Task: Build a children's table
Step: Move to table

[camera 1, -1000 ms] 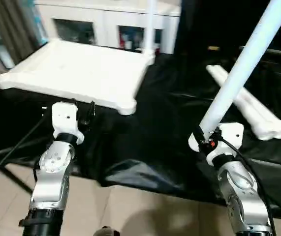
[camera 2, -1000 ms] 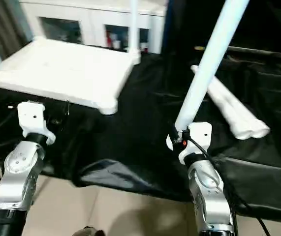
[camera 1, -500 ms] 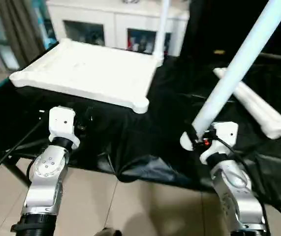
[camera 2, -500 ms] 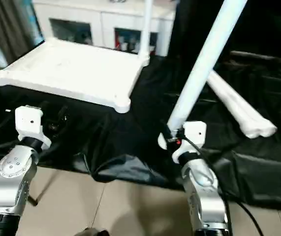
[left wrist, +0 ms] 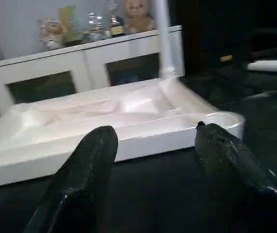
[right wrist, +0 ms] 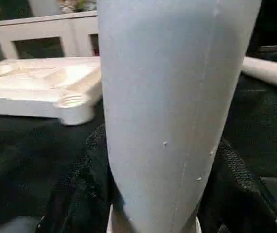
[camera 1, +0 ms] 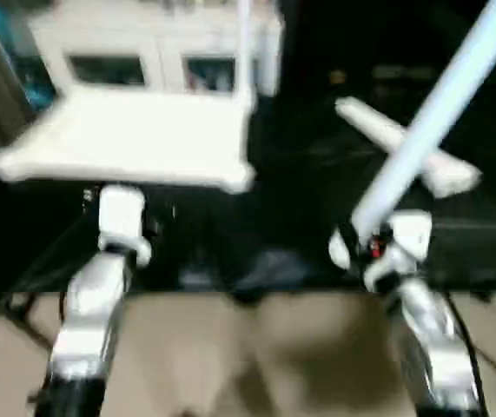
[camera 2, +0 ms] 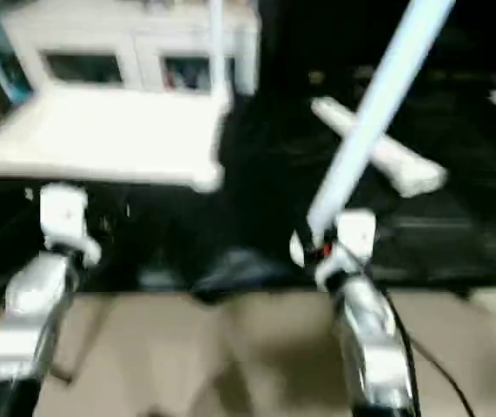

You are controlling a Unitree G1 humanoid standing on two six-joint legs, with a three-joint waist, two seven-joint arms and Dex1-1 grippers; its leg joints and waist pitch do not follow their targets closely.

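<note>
The children's table top [camera 1: 135,139] lies upside down on the black-covered work table, with one white leg [camera 1: 244,43] standing upright in its far right corner socket. My right gripper [camera 1: 356,243] is shut on another long white leg [camera 1: 439,117], which slants up and to the right; that leg [right wrist: 172,107] sits between the black fingers [right wrist: 82,184]. Two more legs [camera 1: 400,148] lie on the cloth to the right. My left gripper [left wrist: 153,141] is open and empty, just in front of the top's near edge [left wrist: 128,141].
A white cabinet [camera 1: 152,52] with glass doors stands behind the work table. The black cloth [camera 1: 300,217] hangs over the table's front edge. Beige tiled floor [camera 1: 256,356] lies below my forearms.
The whole picture has shifted and blurred, so the camera has moved. Both grippers keep their grip but have moved relative to the table.
</note>
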